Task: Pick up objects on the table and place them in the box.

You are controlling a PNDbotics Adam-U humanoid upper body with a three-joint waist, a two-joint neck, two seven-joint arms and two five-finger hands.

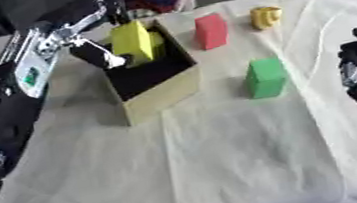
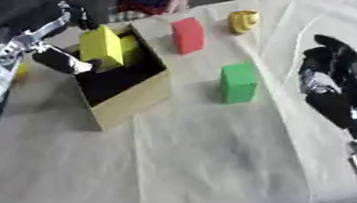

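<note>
I had the left robot hand (image 1: 88, 36) up over the open box (image 1: 163, 93), its fingers and thumb pinched on a yellow block (image 1: 132, 43). The block hung upright in the mouth of the box, partly below the rim, against the box's far left corner. The box itself, a tan cardboard one with a dark inside, sat on the cloth-covered tabletop (image 1: 201, 171), turned a little askew.

Three things lay on the cloth to the right of the box. A red block (image 1: 210, 31) stood just beyond the box's right side, near it but not touching. A small yellow object (image 1: 266, 17) of rounded shape sat to the right of the red block, apart from it. A green block (image 1: 265, 77) stood nearer to me, to the right of the box with a clear gap between them.

My right robot hand (image 2: 331, 81) rested idle at the right edge, fingers relaxed and pointing away, grasping nothing, well apart from the green block.
</note>
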